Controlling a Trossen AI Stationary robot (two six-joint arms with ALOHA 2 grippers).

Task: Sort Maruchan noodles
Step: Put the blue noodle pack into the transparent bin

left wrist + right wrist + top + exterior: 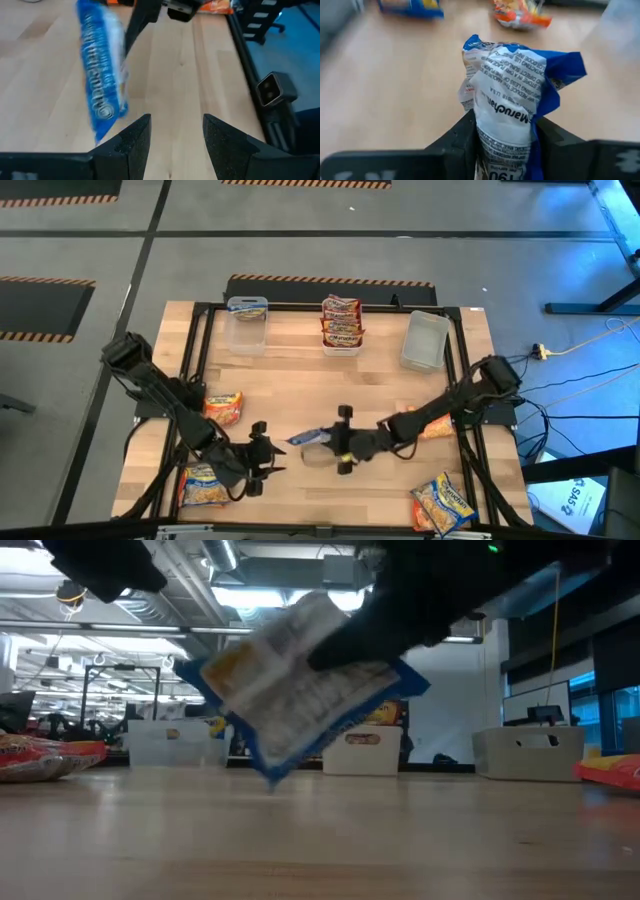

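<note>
The blue-white Maruchan packet (512, 100) hides its lower end between the right gripper (507, 142) fingers, its left wrist view is motion-blurred, and the print on the middle bin's red packets is too small to read.

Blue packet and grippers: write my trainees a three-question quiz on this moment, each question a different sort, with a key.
1. True or false: the blue packet lies flat on the table.
2. Which gripper holds it? A left B right
3. Fill in: the middle bin at the far edge holds ___ packets.

Key: 1 false, it is lifted clear in the low view. 2 B; the left is open and empty. 3 red.
</note>
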